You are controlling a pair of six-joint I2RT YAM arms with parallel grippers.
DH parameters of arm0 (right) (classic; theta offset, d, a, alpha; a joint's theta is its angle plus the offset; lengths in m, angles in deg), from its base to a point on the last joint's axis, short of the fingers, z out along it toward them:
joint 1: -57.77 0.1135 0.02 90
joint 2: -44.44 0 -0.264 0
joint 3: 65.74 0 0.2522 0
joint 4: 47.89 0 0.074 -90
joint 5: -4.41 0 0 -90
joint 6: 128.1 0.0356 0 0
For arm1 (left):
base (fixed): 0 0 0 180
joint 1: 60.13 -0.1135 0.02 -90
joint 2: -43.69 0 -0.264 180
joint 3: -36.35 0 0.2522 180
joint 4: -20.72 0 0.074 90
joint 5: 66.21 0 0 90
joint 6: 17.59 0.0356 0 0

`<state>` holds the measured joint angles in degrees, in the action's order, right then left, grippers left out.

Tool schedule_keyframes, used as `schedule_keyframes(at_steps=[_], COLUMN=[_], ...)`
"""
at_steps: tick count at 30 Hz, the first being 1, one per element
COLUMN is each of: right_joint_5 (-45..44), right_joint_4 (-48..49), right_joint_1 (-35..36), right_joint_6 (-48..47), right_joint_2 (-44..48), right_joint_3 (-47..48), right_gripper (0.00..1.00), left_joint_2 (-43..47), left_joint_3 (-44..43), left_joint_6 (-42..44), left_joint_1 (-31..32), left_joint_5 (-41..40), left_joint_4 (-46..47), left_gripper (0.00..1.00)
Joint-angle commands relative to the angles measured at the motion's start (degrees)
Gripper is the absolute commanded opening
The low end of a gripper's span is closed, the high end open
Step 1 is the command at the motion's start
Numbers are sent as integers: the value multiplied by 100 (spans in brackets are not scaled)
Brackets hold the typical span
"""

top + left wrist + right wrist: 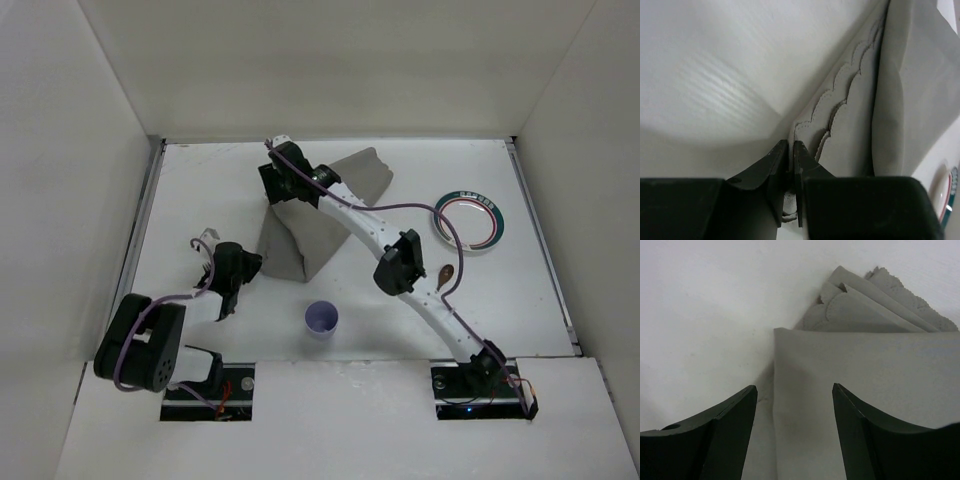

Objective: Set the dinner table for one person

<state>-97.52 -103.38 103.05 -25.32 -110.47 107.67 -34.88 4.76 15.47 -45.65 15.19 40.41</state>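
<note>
Barely started: the placemat (300, 245) lies folded over on the worktop (200, 190). The left tool (791, 145) is pinching its corner, and the right tool (793, 387) is wide open above it (holding nothing). The plate (495, 215), spoon (444, 274) and cup (321, 319) sit unplaced, right of the left tool.

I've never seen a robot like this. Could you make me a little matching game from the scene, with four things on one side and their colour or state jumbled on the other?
Things:
1. cup
2. plate
3. placemat
4. right gripper

Descriptions:
A. grey, folded over itself
B. purple
C. jaws wide apart
D. green and pink rim

Pairs: 1-B, 2-D, 3-A, 4-C.
</note>
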Motion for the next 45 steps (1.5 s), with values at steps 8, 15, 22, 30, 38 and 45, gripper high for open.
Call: schedule_keyframes(at_steps=[8,15,22,30,38,45], right_joint_5=[445,331,287,287,287,-792], right_joint_4=[-1943,-1900,-1847,-1847,-1847,-2221], right_joint_1=[-33,205,302,302,302,450], right_joint_6=[-258,-179,-232,-232,-232,-153], right_joint_2=[-804,-935,-1024,-1024,-1024,-858], right_joint_3=[1657,1937,1894,1894,1894,2138], right_gripper=[66,68,64,64,64,55], left_joint_2=[1203,1238,1326,1344,1528,2187], left_joint_3=[561,701,877,895,956,1237], left_joint_6=[-255,-247,-264,-264,-220,-133], left_joint_1=[577,508,402,472,621,727], left_joint_5=[210,148,201,175,157,-124], left_joint_4=[-295,-278,-234,-243,-339,-874], left_gripper=[9,10,10,10,9,10])
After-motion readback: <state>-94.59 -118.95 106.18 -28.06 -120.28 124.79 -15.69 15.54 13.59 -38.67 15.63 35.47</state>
